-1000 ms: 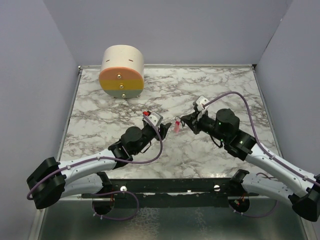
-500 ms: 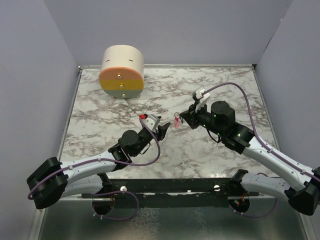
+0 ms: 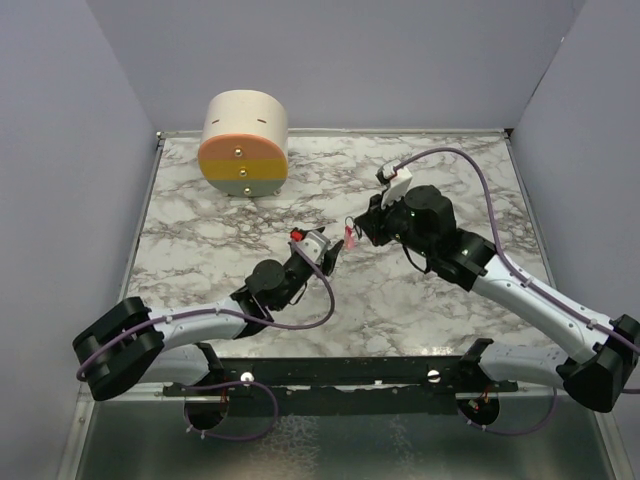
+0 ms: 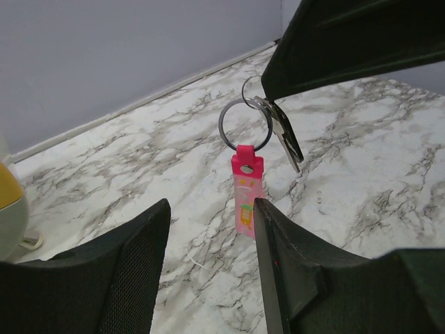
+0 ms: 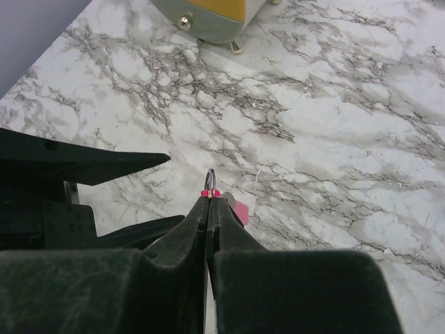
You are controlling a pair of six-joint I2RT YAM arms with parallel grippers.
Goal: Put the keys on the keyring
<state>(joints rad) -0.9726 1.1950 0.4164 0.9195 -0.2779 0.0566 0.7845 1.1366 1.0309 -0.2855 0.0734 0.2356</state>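
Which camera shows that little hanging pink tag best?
The left wrist view: the flat pink plastic tag hangs full-length from a metal ring. The top view shows only a pink speck; the right wrist view just a pink corner beside the right arm's shut fingers.

the left arm (image 3: pixel 200 325) and the right arm (image 3: pixel 530 305) look alike from here: smooth pale grey-white links joined by chunky round black joints, with a purple cable (image 3: pixel 445 151) looping loosely along each. near the middle of the frame the left one shows a small red plug (image 3: pixel 296 236), and the right one has a white block (image 3: pixel 393 178) and a tiny green light (image 3: pixel 412 213) on its black housing. the left gripper (image 4: pixel 211 209) has matte black fingers (image 4: pixel 132 271) with a fine mesh texture, the right gripper (image 5: pixel 208 202) has plain black ones, and along the bottom runs a black rail (image 3: pixel 340 385) with silver screws (image 3: pixel 433 376).
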